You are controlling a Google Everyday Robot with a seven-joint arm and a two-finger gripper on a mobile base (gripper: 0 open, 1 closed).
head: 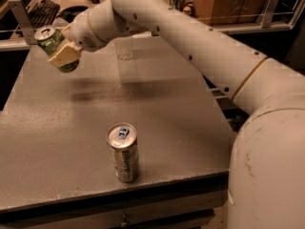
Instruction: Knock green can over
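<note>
The green can [53,46] is held above the far left of the grey table [71,128], tilted with its silver top leaning left. My gripper [63,56] is at the end of the white arm that reaches across from the right. Its beige finger [64,55] lies across the can's side, touching it. The can's lower right part is hidden behind the gripper.
A slim silver-beige can with a blue tab [123,151] stands upright near the table's front edge. A clear plastic bottle [125,46] stands beyond the railing, hidden behind the arm. A railing post [20,19] and a keyboard [42,8] lie beyond the far left edge.
</note>
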